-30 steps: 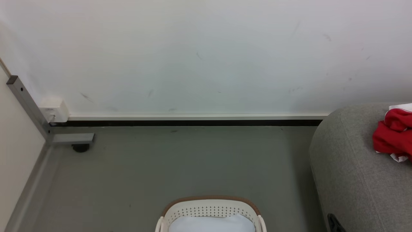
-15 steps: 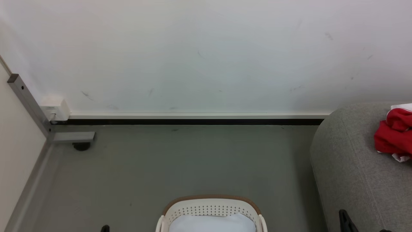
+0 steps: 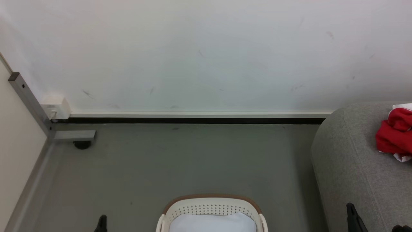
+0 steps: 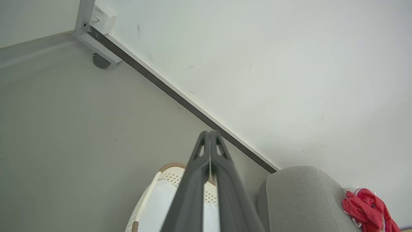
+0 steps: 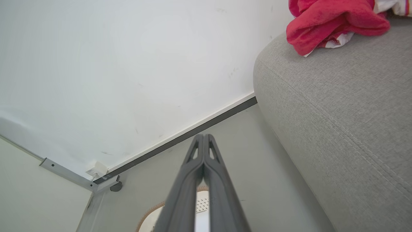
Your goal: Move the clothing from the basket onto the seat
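Observation:
The cream perforated basket point(image 3: 210, 209) with its brown rim stands on the floor at the bottom centre of the head view, with pale bluish-white material inside. The red clothing point(image 3: 394, 138) lies bunched on the grey seat point(image 3: 351, 167) at the right edge. My left gripper point(image 3: 102, 223) pokes up left of the basket and my right gripper point(image 3: 353, 213) rises in front of the seat. In the left wrist view the left gripper point(image 4: 209, 133) is shut and empty above the basket point(image 4: 151, 190). The right gripper point(image 5: 203, 137) is also shut and empty, beside the seat point(image 5: 338, 112) and below the clothing point(image 5: 328, 22).
A white wall with a dark skirting strip point(image 3: 193, 121) runs behind the grey floor point(image 3: 180, 161). A metal frame leg with a small foot point(image 3: 80, 144) and a white socket box point(image 3: 56, 106) sit in the left corner.
Both dark fingertips have risen into the bottom of the head view, the right one sliding rightward. The whole picture shifted slightly, so the camera moved. Basket and clothing stay put.

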`<state>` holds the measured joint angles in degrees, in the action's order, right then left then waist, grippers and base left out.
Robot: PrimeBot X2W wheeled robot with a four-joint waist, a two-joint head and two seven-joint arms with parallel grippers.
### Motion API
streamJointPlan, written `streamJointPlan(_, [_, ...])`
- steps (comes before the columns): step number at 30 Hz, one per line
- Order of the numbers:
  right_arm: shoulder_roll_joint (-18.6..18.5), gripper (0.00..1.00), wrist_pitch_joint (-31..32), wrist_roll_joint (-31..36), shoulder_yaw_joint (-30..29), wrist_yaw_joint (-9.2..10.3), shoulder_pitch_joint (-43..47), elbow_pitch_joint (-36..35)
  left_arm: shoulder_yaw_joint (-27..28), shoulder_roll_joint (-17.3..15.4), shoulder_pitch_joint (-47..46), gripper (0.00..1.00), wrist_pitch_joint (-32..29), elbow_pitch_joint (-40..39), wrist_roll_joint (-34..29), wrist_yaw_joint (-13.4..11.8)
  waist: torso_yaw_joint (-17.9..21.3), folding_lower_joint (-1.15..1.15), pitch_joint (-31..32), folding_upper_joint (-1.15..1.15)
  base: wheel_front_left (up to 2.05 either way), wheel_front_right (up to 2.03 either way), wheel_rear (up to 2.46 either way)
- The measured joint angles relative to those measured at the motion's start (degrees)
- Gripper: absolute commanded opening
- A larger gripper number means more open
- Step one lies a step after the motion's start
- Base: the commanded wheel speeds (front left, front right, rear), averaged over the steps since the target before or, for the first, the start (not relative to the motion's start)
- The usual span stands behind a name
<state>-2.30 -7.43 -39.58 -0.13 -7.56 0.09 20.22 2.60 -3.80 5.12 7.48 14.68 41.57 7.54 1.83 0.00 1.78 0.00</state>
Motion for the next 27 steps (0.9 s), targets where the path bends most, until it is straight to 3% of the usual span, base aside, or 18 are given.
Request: streamJointPlan(27, [-0.1,0.0,5.1,-19.4,-2.3,0.01,-2.3,-2.2,1.4,0.4,-4.1,0.0,-5.4,-0.2,18.7,0.0,-0.5,0.0,-0.5,0.0,0.0,0.0,0.0])
